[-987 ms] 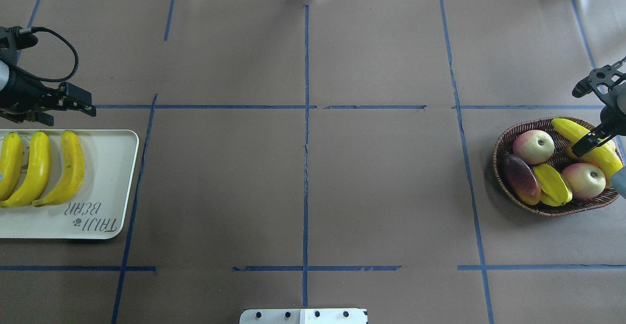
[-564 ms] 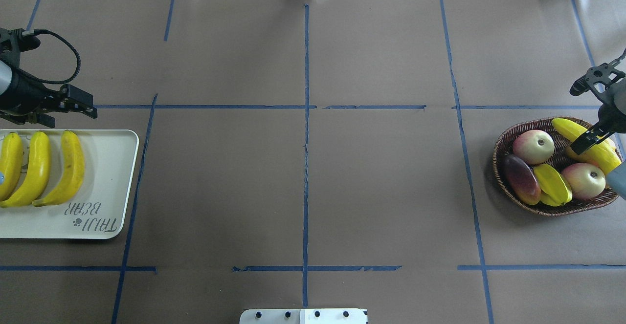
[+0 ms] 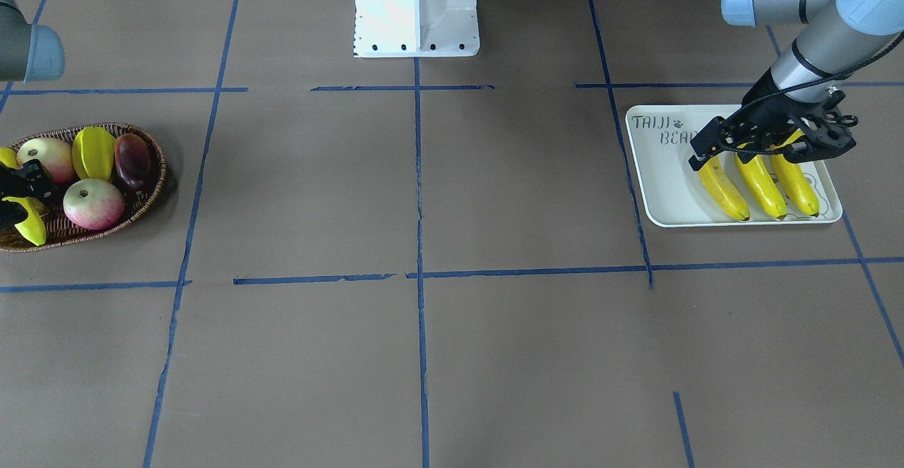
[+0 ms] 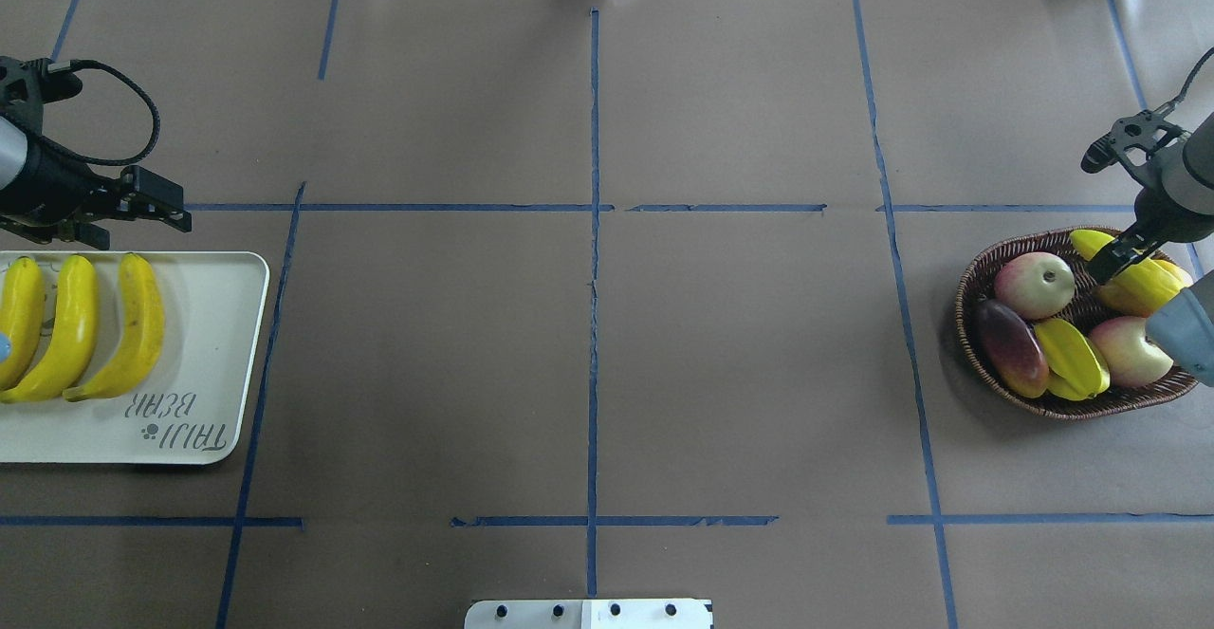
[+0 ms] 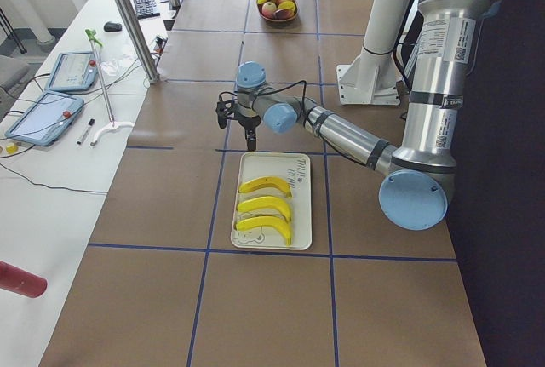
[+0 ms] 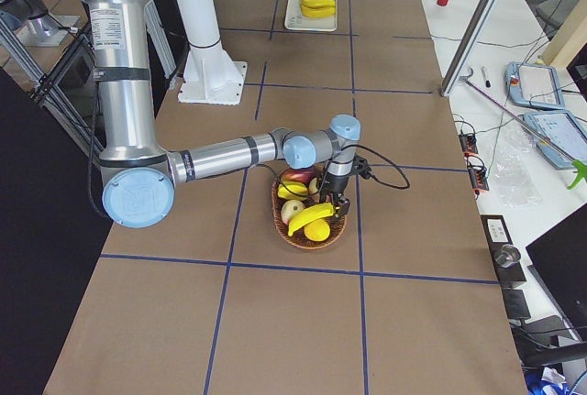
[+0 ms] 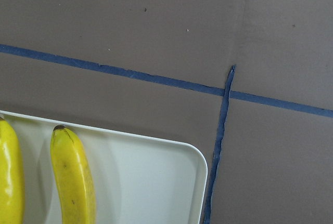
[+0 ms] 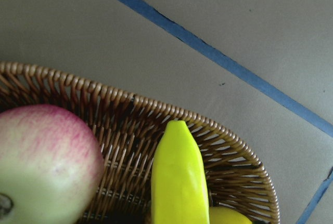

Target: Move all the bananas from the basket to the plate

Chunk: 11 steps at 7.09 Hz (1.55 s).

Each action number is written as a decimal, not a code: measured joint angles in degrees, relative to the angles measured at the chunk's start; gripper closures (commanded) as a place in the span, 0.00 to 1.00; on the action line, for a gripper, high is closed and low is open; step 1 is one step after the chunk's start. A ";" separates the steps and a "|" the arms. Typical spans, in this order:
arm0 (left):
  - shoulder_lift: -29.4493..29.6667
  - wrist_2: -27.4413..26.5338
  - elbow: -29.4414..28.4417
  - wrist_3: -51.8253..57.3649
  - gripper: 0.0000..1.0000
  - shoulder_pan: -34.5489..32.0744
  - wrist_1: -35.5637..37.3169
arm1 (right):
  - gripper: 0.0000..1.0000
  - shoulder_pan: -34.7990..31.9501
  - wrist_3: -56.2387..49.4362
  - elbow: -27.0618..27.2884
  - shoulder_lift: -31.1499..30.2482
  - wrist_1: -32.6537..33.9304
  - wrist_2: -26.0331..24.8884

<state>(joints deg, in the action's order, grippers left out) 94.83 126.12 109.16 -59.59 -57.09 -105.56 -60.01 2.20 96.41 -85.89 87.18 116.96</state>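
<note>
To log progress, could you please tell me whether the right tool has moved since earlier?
Yes. Against the basket, the right tool has shifted up-left, toward its far rim, in the overhead view.

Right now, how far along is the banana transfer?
Done: three bananas lie on the plate. In hand: the right gripper is closing on the fourth banana at the basket. Remaining: carrying it to the plate, where the left gripper hovers open.

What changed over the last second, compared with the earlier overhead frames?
The right gripper, closing on the banana in the basket, moved leftward and away from the robot in the overhead view. The left gripper, plate and its three bananas barely changed.
</note>
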 measured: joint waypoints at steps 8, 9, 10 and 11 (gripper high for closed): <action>0.00 0.00 0.11 -0.09 0.00 0.05 0.00 | 0.89 -2.05 0.08 0.26 1.94 0.73 0.81; 0.00 0.00 0.20 -0.11 0.00 0.05 0.00 | 0.88 -3.58 0.08 1.96 1.92 2.16 1.06; 0.00 0.00 0.36 -0.17 0.00 0.05 0.02 | 0.88 -4.70 0.29 5.41 2.01 5.90 1.24; 0.00 0.02 0.51 -0.23 0.00 0.05 0.04 | 0.88 -5.18 1.01 9.10 2.52 9.93 2.22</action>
<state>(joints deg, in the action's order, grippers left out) 94.83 126.14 109.68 -59.82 -57.04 -105.52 -65.18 3.21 105.51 -83.36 97.11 119.18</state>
